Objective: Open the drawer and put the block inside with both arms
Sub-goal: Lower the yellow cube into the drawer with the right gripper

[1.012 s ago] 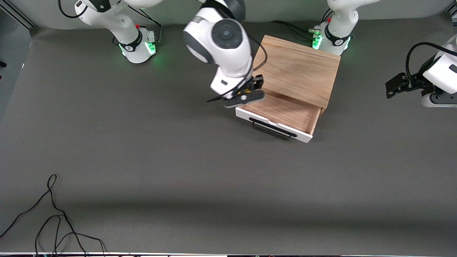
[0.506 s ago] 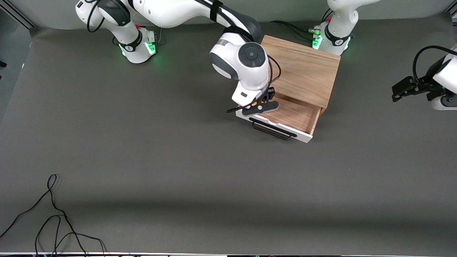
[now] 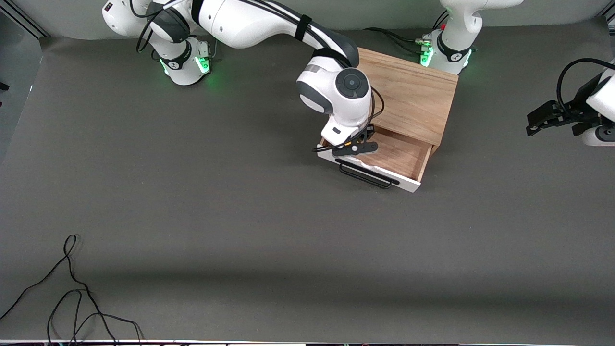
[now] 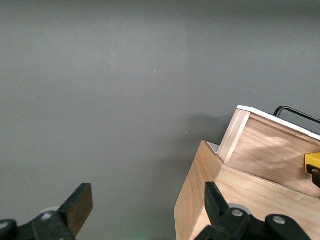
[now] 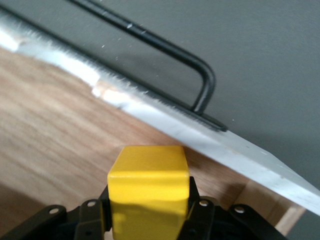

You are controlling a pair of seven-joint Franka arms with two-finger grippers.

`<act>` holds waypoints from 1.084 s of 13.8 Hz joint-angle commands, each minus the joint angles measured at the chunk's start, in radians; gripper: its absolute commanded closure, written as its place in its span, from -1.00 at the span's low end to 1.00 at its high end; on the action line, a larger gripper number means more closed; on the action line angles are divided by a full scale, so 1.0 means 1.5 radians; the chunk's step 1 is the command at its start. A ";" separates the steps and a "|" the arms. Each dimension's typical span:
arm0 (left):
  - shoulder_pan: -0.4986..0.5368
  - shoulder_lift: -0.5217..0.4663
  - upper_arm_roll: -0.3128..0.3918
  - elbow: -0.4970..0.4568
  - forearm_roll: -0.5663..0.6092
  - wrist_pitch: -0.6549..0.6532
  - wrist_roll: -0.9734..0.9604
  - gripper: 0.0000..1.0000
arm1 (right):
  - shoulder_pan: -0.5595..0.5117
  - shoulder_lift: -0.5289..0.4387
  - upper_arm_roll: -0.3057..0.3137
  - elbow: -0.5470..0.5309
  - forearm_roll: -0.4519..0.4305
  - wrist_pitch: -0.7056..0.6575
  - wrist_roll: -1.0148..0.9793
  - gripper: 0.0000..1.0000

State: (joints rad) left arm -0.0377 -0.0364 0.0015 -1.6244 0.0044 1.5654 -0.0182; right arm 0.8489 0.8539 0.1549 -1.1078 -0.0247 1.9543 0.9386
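The drawer [image 3: 406,158] stands pulled out of the light-wood cabinet [image 3: 408,91], its white front and black bar handle [image 3: 366,176] facing the front camera. My right gripper [image 3: 354,145] is low over the drawer's end toward the right arm. It is shut on the yellow block [image 5: 148,186], which hangs just above the drawer's wooden floor [image 5: 55,135] beside the white front [image 5: 165,122]. My left gripper [image 3: 534,123] waits open and empty over the table at the left arm's end. In the left wrist view [image 4: 147,202] it looks at the cabinet [image 4: 197,200] and the block [image 4: 312,163].
A loose black cable [image 3: 72,298] lies on the dark table near the front camera at the right arm's end. The two green-lit bases [image 3: 185,65] [image 3: 444,53] stand along the table's edge farthest from the front camera.
My right arm has swung toward the left arm's end and come down, carrying the block from the drawer's edge to low inside it. My left gripper has barely shifted.
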 commanded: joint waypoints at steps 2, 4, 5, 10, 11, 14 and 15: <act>-0.019 -0.010 0.015 0.003 -0.006 -0.018 -0.002 -1.00 | -0.003 0.015 -0.002 0.026 -0.008 -0.006 0.116 1.00; -0.017 -0.010 0.014 0.003 -0.007 -0.032 -0.002 -1.00 | -0.003 0.027 -0.002 0.026 -0.003 -0.005 0.172 1.00; -0.015 -0.010 0.013 0.003 -0.007 -0.037 -0.002 -1.00 | -0.003 0.030 -0.001 0.027 -0.001 -0.005 0.201 1.00; 0.008 -0.010 -0.014 0.002 -0.006 -0.042 -0.002 -1.00 | -0.007 0.011 -0.005 0.028 0.038 -0.032 0.262 1.00; 0.007 -0.011 -0.014 0.002 -0.005 -0.042 -0.003 -1.00 | -0.008 0.009 -0.005 0.031 0.038 -0.041 0.272 1.00; 0.009 -0.012 -0.014 0.002 -0.005 -0.046 -0.002 -1.00 | -0.010 0.014 -0.004 0.026 0.037 -0.038 0.315 1.00; 0.008 -0.012 -0.014 0.002 -0.005 -0.050 -0.002 -1.00 | -0.010 0.016 -0.003 0.025 0.037 -0.038 0.316 1.00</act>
State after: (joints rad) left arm -0.0390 -0.0382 -0.0087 -1.6235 0.0043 1.5171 -0.0183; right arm 0.8343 0.8687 0.1507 -1.0859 0.0143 1.9135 1.3813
